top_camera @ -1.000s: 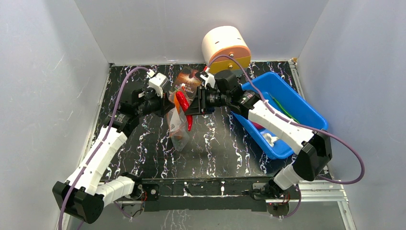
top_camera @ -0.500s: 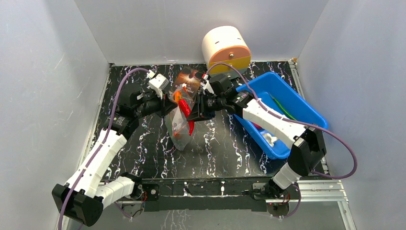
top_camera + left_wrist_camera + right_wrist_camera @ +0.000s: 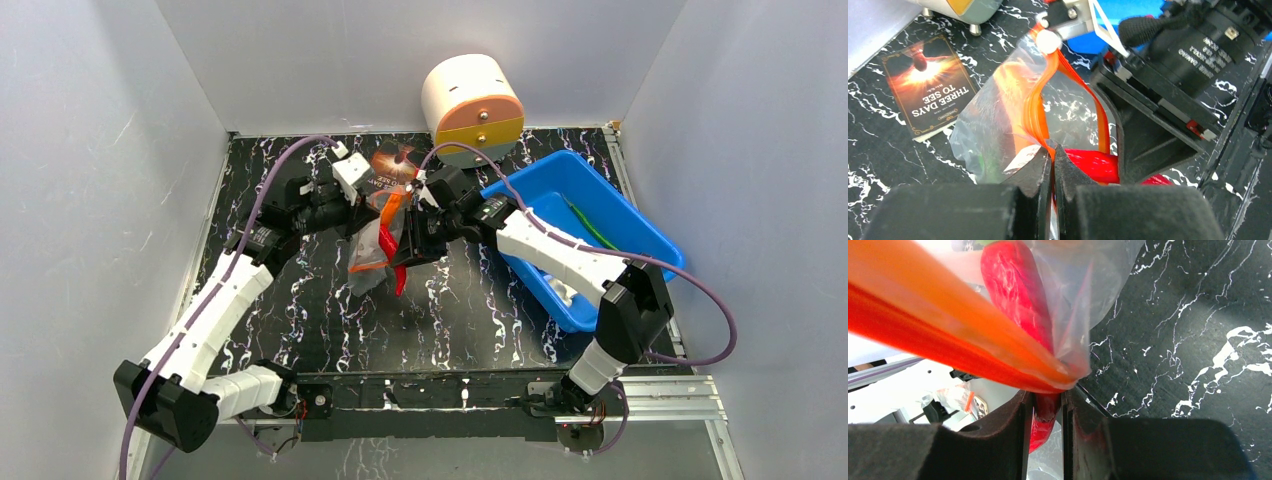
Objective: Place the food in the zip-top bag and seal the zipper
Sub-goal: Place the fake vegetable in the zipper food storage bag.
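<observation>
1. Top external view: the black marbled table (image 3: 470, 320) carries everything, and both arms reach in to meet over its middle.
2. A blue bin (image 3: 640, 235) sits on the right side of the table, with the right arm passing over its near-left wall.
3. A white cylinder (image 3: 470, 95) with an orange face stands against the back wall, behind the bin's left end.
4. The zip-top bag (image 3: 368, 262) hangs crumpled between the two grippers, left of centre. Its clear body sags toward the table; whether it touches, I cannot tell.
5. A book (image 3: 933, 90) lies flat on the table behind the bag, apart from it.
6. The left gripper (image 3: 1052, 152) has its fingers pressed together, pinching one strip of the bag's mouth.
7. The right gripper (image 3: 1048, 405) stands at a narrow gap, clamped on the lower part of the red chili (image 3: 1018, 295), with the bag's edge just above its fingers.
8. The chili is at the bag's mouth, with clear film over its upper part and its tip pointing down below the gripper. Whether it is fully inside, I cannot tell.
9. The zipper (image 3: 1040, 105) is parted, its two orange strips bowing apart in a loop between the grippers.
10. A green stick (image 3: 590, 225) and a white lump (image 3: 565, 293) lie in the bin, well apart from the bag.
</observation>
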Motion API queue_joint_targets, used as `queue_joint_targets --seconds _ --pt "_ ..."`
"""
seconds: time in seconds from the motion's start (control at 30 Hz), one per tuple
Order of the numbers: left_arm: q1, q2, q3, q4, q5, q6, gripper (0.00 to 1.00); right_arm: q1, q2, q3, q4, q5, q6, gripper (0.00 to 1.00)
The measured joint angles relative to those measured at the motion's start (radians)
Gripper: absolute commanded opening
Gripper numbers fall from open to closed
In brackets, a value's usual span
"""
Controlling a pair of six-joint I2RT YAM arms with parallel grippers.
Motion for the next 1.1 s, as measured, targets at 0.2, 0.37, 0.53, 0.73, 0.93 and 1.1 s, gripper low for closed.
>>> queue_joint_targets --seconds 0.2,0.37,0.53,0.73,0.93,1.1 --pt "-0.017 -0.027 -0.092 0.015 0.034 -0.012 0.0 0.0 0.01 0.0 0.023 0.006 0.015 0.09" --pt "-0.018 -0.078 -0.164 0.052 0.066 -0.049 0.0 0.001 0.023 -0.009 0.092 -0.014 0.069 0.11" --pt "-0.018 -0.103 -0.182 0.066 0.079 -0.069 0.0 0.002 0.023 -0.023 0.14 -0.022 0.111 0.16" --pt "-0.018 -0.111 -0.208 0.094 0.098 -0.095 0.0 0.0 0.023 -0.026 0.187 -0.012 0.163 0.2" --pt "-0.018 -0.124 -0.216 0.107 0.109 -0.126 0.0 -0.014 0.022 -0.071 0.275 -0.001 0.224 0.26" --pt "-0.018 -0.148 -0.222 0.121 0.11 -0.143 0.0 -0.024 0.022 -0.071 0.324 0.005 0.245 0.27"
